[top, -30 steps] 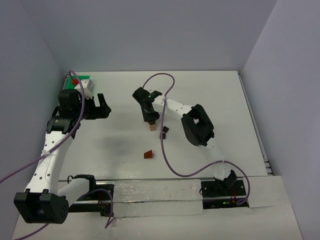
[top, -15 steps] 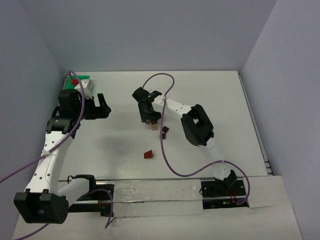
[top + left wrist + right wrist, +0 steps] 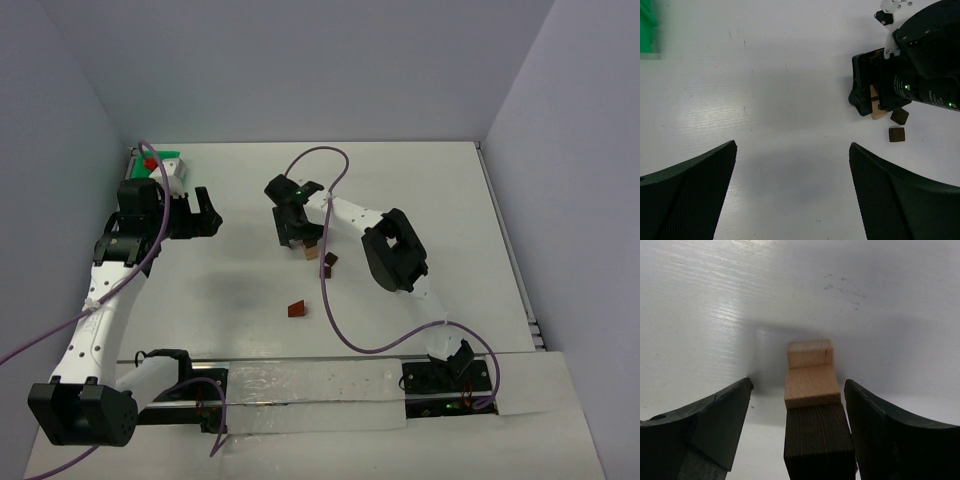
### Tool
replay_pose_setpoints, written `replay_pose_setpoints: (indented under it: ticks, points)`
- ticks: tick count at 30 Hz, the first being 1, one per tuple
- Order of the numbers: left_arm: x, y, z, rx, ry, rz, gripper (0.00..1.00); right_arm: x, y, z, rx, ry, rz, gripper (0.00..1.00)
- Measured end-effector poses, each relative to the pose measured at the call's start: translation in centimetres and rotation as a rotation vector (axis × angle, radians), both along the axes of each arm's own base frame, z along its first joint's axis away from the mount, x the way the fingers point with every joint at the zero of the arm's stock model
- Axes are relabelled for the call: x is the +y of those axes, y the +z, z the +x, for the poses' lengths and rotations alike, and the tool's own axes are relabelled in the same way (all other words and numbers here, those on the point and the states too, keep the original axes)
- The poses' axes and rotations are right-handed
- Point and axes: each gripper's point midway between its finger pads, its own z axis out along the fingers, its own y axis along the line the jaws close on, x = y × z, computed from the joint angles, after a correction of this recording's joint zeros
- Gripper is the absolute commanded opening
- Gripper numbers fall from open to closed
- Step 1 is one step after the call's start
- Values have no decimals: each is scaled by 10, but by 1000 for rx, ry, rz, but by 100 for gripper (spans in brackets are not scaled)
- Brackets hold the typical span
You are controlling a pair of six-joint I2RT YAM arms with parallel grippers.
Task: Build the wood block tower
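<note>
Right tool [image 3: 798,384] parted, gripping nothing, astride the dark block [image 3: 817,437] topping the tan blocks [image 3: 811,387]; left tool [image 3: 792,146] wide, empty; light, stiff wood, so pinch flat sides gently.

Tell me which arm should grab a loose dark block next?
Right, probably. The right pincer is open at the tower, beside a loose dark block. The left pincer hovers far off.

Light tan block [image 3: 811,385] and grained dark brown block [image 3: 817,435]; white table [image 3: 715,300].
</note>
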Motion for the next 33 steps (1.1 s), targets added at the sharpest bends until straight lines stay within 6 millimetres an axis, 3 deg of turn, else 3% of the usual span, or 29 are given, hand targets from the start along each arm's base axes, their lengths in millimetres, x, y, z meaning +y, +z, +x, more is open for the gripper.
replay_pose_setpoints:
  ticks: [33]
  points:
    - [0, 0, 0, 0, -2, -1, 99, 3, 1, -1, -1, 45, 14, 89]
